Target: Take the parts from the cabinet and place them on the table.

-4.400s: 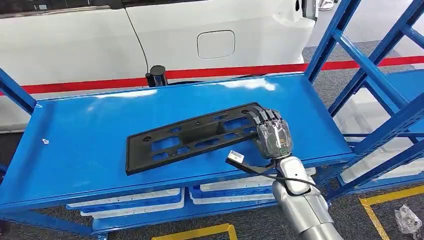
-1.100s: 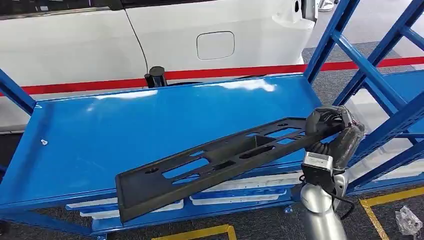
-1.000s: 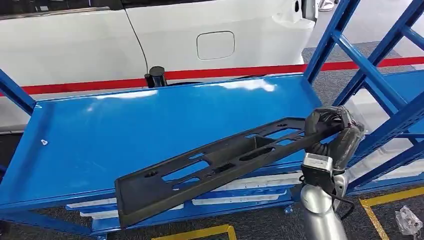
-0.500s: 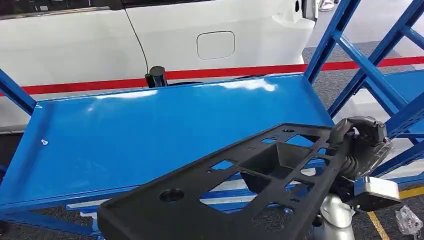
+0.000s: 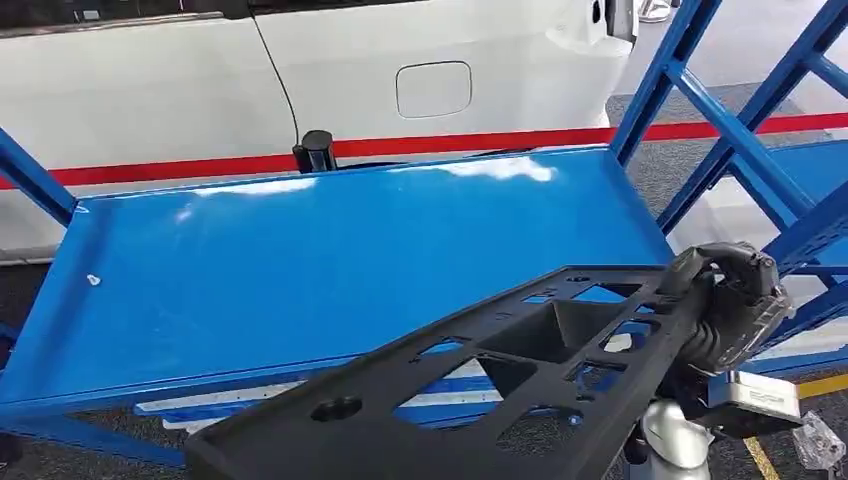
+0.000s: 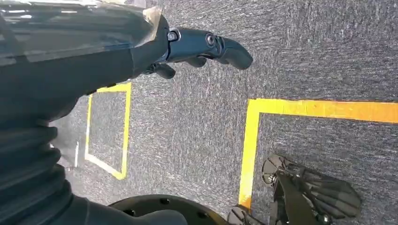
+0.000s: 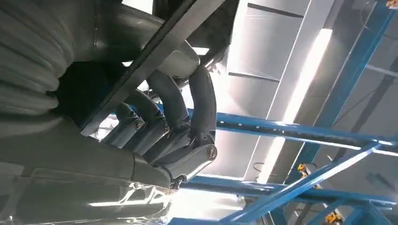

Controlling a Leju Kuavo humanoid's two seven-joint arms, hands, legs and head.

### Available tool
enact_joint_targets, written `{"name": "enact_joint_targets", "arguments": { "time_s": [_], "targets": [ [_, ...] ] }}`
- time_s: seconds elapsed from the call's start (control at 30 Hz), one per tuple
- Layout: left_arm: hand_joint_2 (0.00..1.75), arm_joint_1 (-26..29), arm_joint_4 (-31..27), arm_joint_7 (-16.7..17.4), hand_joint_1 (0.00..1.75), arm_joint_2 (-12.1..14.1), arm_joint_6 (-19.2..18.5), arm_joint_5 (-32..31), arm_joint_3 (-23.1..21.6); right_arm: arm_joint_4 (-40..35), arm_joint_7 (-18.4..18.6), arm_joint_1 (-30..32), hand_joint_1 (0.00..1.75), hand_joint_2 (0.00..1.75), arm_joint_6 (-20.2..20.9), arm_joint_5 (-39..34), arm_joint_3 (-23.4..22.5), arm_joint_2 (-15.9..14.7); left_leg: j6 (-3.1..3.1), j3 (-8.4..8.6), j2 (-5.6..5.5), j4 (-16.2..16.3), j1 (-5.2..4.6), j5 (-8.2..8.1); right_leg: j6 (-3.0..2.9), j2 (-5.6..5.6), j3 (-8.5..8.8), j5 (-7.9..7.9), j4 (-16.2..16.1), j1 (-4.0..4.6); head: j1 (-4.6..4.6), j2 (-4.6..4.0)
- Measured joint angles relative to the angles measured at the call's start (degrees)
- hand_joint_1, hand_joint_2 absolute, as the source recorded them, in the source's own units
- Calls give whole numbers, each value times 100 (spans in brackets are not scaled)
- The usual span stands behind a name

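The right hand (image 5: pixel 728 300) grips one end of the long black plastic part (image 5: pixel 470 385), fingers (image 7: pixel 187 108) curled around its edge, holding it clear of the blue shelf (image 5: pixel 300 260), tilted toward the camera. The left hand (image 6: pixel 197 47) hangs over grey carpet (image 6: pixel 300 56), holding nothing, fingers loosely extended.

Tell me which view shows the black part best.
The head view: the black part appears nearly whole with its cutouts, lifted in front of the blue shelf, held at one end by the right hand. The right wrist view shows just its edge between the fingers.
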Motion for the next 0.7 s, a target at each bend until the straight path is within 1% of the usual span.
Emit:
{"name": "enact_joint_targets", "arguments": {
  "time_s": [0.03,0.07,0.1,0.13,0.17,0.2,0.23,0.27,0.3,0.33,0.37,0.4,0.43,0.47,0.5,0.53,0.57,0.6,0.63,0.67,0.7],
  "targets": [
    [175,-1,0,-11,0,2,-11,0,0,0,0,-4,175,175,-7,0,-7,0,-63,-22,-5,35,-15,1,17,-8,212,0,-427,-37,4,0],
    [175,-2,0,-15,0,5,-24,-2,0,-2,0,7,175,175,-17,0,-9,0,-114,-56,-25,47,-16,15,-47,62,210,106,-303,44,9,2],
    [175,1,0,-18,0,7,-29,-2,0,-2,-11,15,175,175,-35,0,-18,0,-147,-54,-27,75,-47,25,-89,61,155,92,-329,40,-2,2],
    [175,-1,0,-18,0,7,-33,-7,0,-2,-9,23,175,175,-46,0,-22,-2,-195,-74,-31,76,-48,57,-171,70,130,73,-311,60,-4,0],
    [175,6,0,-18,0,9,-33,-11,0,-4,-11,40,175,175,-72,2,-29,-7,-221,-81,-41,54,-44,90,-205,68,119,92,-303,57,-22,2],
    [175,15,0,-15,0,13,-33,-13,0,-9,-11,48,175,175,-94,7,-35,-2,-255,-115,-37,79,-1,63,-288,62,35,144,-320,-28,-22,0],
    [175,15,0,-15,0,15,-33,-15,0,-17,-11,55,175,175,-103,22,-39,0,-277,-172,-18,212,9,-154,-352,57,42,181,-320,-16,-39,2],
    [175,14,0,-13,0,15,-33,-20,0,-33,-15,67,175,175,-116,22,-44,2,-292,-273,-11,507,8,-454,-423,49,-4,222,-319,3,-39,0],
    [175,10,0,-13,0,13,-33,-20,-2,-39,-15,85,175,175,-123,26,-48,2,-311,-418,-14,958,8,-776,-474,40,-58,257,-318,26,-61,0],
    [175,10,0,-13,0,13,-33,-20,-2,-46,-15,109,175,175,-125,33,-50,7,-325,-553,-12,1398,11,-1011,-499,30,-110,293,-315,52,-50,2],
    [175,11,0,-15,0,13,-33,-20,-2,-48,-15,139,175,175,-133,35,-50,7,-331,-629,-11,1729,12,-1136,-515,20,-155,331,-314,76,-57,2],
    [175,12,0,-15,0,13,-33,-20,-2,-48,-15,162,175,175,-142,35,-53,7,-324,-597,-12,1839,11,-1107,-509,14,-202,362,-312,97,-55,0],
    [175,12,0,-15,0,13,-33,-20,-2,-48,-15,174,175,175,-149,37,-53,7,-305,-429,-11,1674,12,-956,-506,13,-247,400,-310,111,-55,2],
    [175,10,0,-15,0,13,-33,-20,-2,-48,-15,174,175,175,-155,42,-53,7,-277,-151,-12,1296,11,-763,-492,14,-284,429,-310,117,-52,0],
    [175,4,0,-24,0,13,-33,-20,-7,-61,-24,177,175,175,-164,57,-55,7,-239,234,-13,740,8,-591,-476,18,-306,462,-310,124,-57,0],
    [175,-4,0,-33,0,13,-33,-20,-9,-78,-35,185,175,175,-179,81,-57,11,-200,535,-20,324,4,-550,-453,18,-307,482,-307,124,-57,2],
    [175,-13,0,-44,0,15,-33,-20,-18,-96,-50,201,175,175,-201,103,-61,11,-185,731,-25,-1,-29,-621,-435,15,-330,510,-301,176,-55,0],
    [175,-16,0,-57,0,13,-33,-20,-26,-112,-67,204,175,175,-212,120,-64,11,-181,718,-35,-26,-43,-613,-376,3,-338,553,-307,163,-33,2],
    [175,-14,0,-57,0,11,-33,-26,-31,-111,-77,205,175,175,-217,129,-64,15,-160,686,-37,-30,-70,-601,-334,-3,-347,582,-310,153,-50,0],
    [175,-11,0,-55,0,13,-33,-26,-33,-111,-83,217,175,175,-217,131,-63,28,-117,667,-35,-26,-100,-572,-276,-4,-349,623,-327,130,-44,0],
    [175,-5,0,-53,0,13,-33,-26,-35,-114,-90,231,175,175,-219,133,-64,28,-48,596,-22,-93,-92,-491,-230,2,-366,667,-337,156,-44,0]
  ]
}}
